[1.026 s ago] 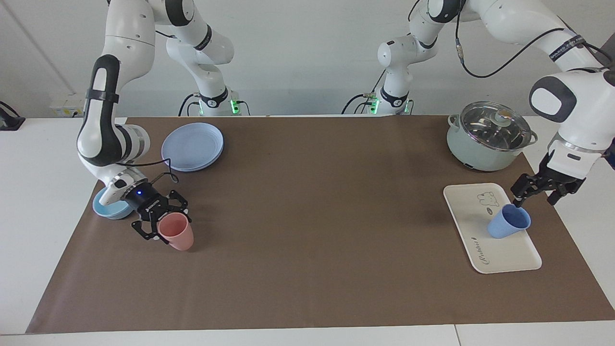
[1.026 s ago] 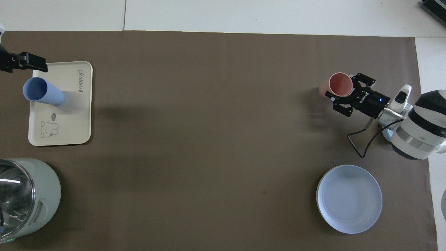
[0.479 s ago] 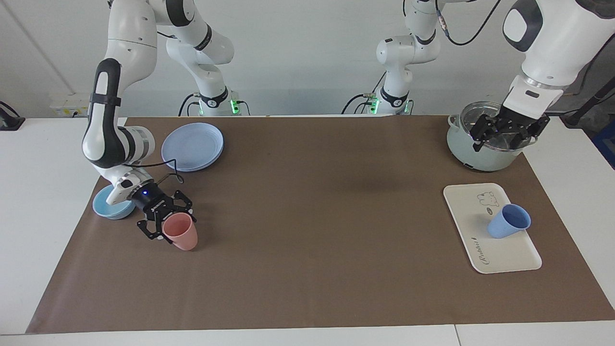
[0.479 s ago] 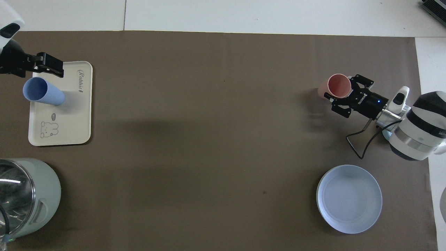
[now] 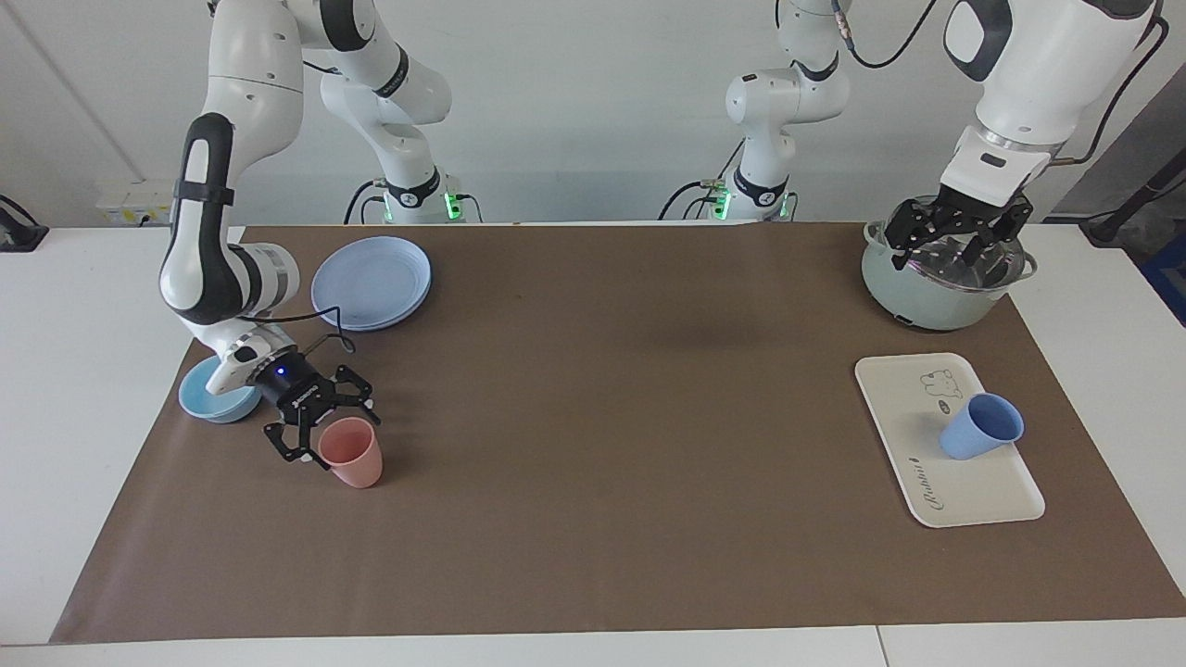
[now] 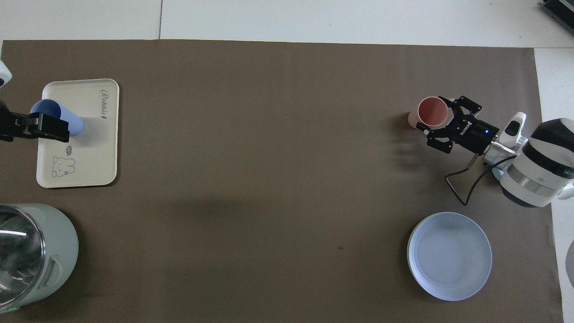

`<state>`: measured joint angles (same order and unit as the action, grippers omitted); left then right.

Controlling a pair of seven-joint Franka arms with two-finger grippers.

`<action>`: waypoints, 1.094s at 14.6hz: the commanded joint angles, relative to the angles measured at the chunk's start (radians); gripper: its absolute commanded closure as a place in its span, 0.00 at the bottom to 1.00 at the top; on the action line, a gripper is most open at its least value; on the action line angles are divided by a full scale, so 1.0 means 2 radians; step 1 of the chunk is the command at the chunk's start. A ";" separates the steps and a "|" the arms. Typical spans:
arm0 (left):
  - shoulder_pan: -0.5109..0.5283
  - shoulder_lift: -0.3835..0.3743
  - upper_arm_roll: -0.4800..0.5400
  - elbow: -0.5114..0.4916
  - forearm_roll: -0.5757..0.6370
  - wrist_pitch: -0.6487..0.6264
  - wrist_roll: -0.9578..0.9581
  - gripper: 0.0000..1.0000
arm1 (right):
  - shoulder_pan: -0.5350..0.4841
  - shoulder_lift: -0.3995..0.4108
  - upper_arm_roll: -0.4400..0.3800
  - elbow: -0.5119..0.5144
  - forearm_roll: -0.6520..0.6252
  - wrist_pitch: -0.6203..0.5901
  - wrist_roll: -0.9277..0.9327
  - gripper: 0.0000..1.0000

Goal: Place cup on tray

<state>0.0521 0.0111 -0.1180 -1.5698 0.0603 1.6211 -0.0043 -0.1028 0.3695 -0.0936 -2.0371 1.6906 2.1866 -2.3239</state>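
Since a second ago the left gripper [image 5: 960, 243] has been lifting away from the tray [image 5: 903, 421] and is now hanging high in the air over the tray; its fingers are spread open and holding nothing. The blue cup [image 5: 980, 426] is standing where it was, upright on the tray, well apart from those fingers and free of any touch. The tray is lying at the left arm's end of the mat, farther from the robots than the pot. At the right arm's end, the right gripper [image 5: 326, 428] has been letting go of the pink cup [image 5: 351, 452]; its fingers are now standing open, low beside the cup's rim, and the pink cup is sitting upright on the mat. A blue bowl [image 5: 208, 403] and a blue plate [image 5: 372, 281] are resting nearer the robots than the pink cup
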 commanded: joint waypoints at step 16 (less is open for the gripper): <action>0.000 -0.012 0.011 -0.017 -0.045 -0.015 -0.007 0.00 | 0.013 -0.143 0.005 0.044 -0.424 0.041 0.419 0.00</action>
<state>0.0571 0.0113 -0.1020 -1.5786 -0.0218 1.5971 -0.0085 -0.0821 0.1273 -0.0928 -1.9553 1.0028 2.2610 -1.6556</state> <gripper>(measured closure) 0.000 0.000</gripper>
